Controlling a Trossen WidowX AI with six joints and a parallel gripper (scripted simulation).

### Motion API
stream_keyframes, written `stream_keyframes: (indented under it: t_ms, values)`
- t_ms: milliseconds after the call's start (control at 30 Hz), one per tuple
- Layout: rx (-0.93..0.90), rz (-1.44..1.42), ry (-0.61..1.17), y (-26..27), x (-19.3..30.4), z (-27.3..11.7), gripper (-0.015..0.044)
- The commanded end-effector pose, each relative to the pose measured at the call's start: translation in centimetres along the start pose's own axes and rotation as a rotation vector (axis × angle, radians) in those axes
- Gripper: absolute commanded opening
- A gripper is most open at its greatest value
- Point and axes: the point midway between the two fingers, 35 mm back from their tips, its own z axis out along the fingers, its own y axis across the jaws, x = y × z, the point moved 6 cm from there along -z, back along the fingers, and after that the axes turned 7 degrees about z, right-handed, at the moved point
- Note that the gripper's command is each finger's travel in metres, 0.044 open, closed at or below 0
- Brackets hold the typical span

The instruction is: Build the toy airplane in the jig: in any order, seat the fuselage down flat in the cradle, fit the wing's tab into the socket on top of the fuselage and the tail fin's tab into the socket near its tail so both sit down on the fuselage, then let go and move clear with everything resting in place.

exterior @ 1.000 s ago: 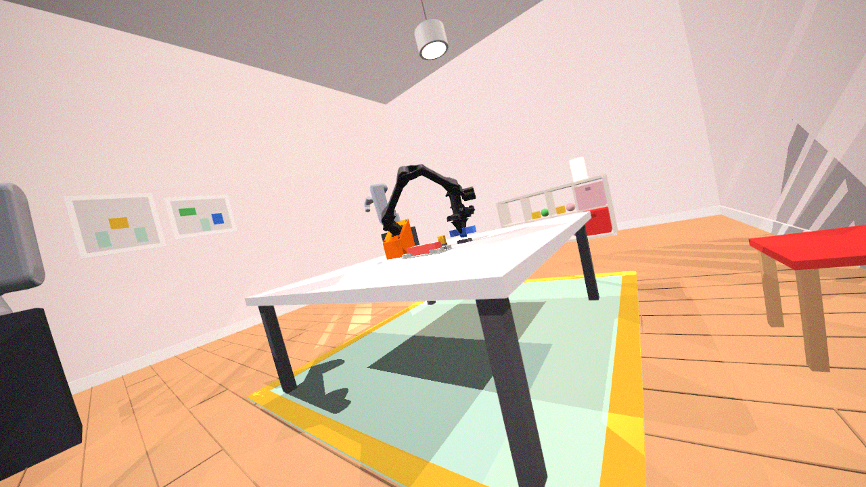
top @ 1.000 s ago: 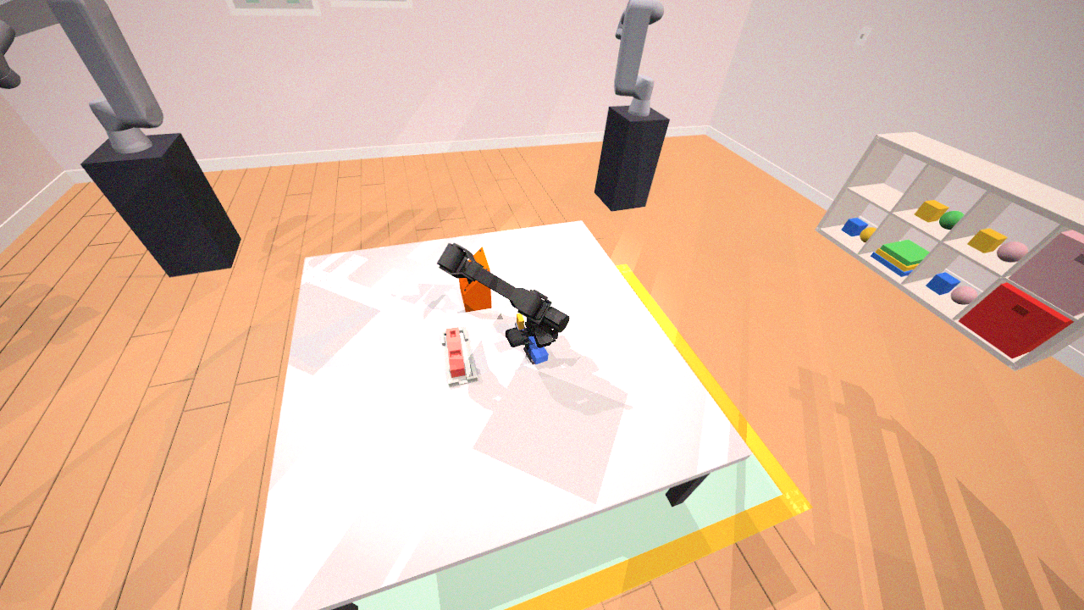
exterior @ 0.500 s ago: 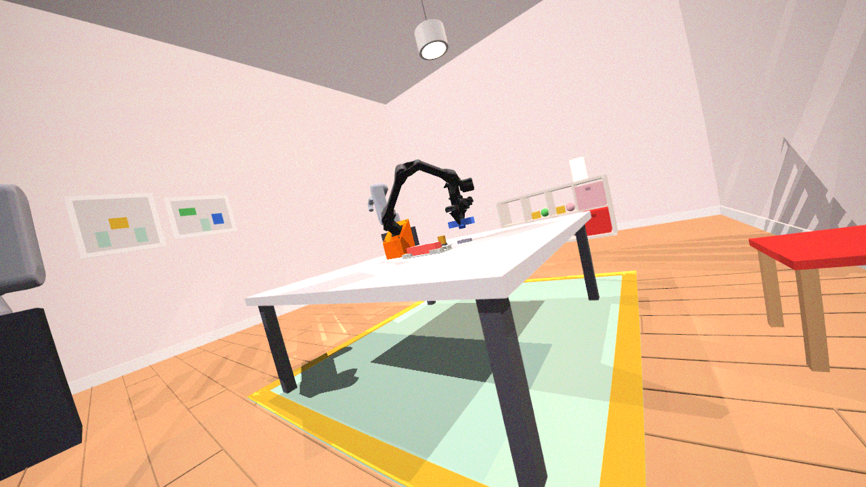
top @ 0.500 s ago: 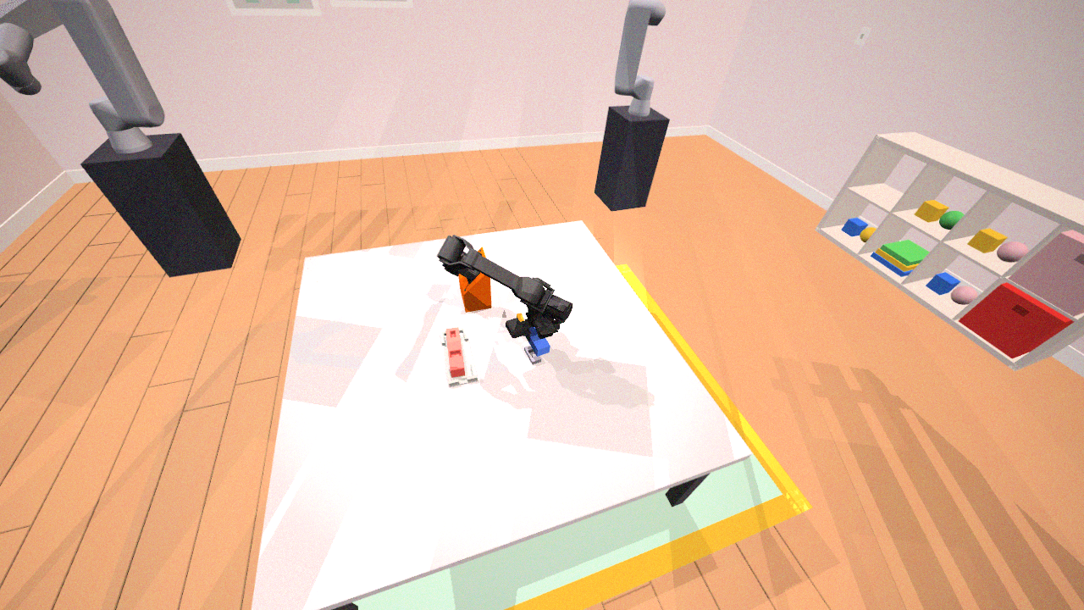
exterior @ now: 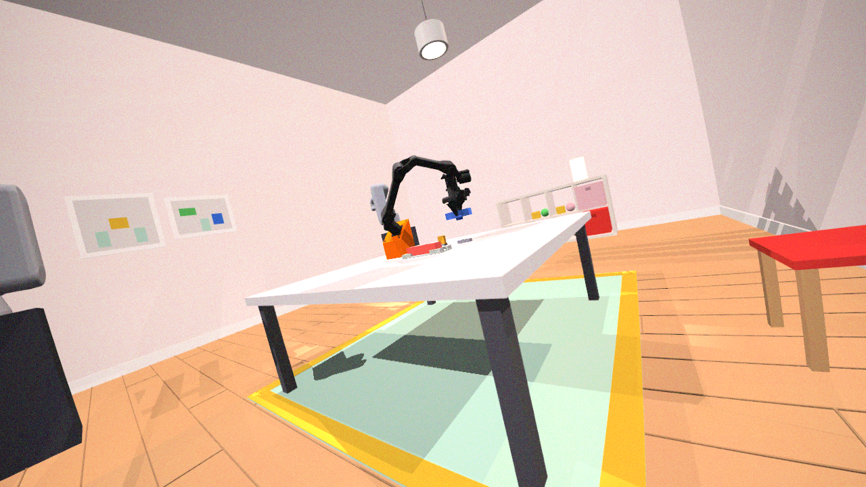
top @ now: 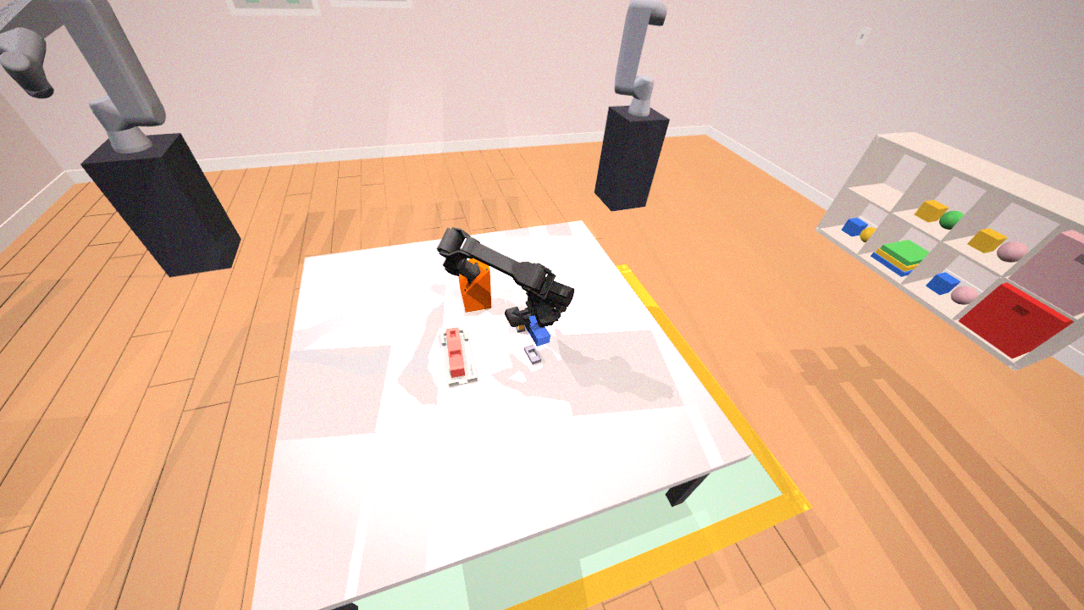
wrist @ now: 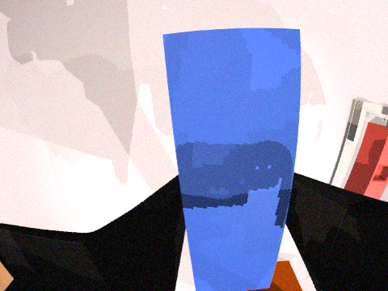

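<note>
My gripper [top: 534,324] [exterior: 458,211] [wrist: 229,178] is shut on the blue wing [top: 540,335] [exterior: 466,212] [wrist: 234,101], gripping it across its middle and holding it level above the table. The red fuselage [top: 455,357] [exterior: 423,249] [wrist: 364,159] lies in the pale jig cradle [top: 470,379] [exterior: 406,256] to one side of the wing; a bare socket shows on its top. The yellow-orange tail fin [top: 520,328] [exterior: 442,239] stands on the table near the gripper, partly hidden by the arm in the top view. The wing's tab is hidden in the wrist view.
A small grey holder [top: 533,354] [exterior: 464,241] lies on the white table [top: 424,485] [exterior: 363,289] below the wing. The orange base block [top: 476,294] [exterior: 397,243] stands at the arm's foot, behind the jig.
</note>
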Motion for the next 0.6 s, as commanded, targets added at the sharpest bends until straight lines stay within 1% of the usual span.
stream_keyframes:
  t_ms: [0,567]
  values:
    - [-0.007,0.011,-0.002,-0.1,0.0,-0.9,0.0000]
    - [-0.025,-0.247,-0.006,-5.3,-1.0,-0.5,0.0000]
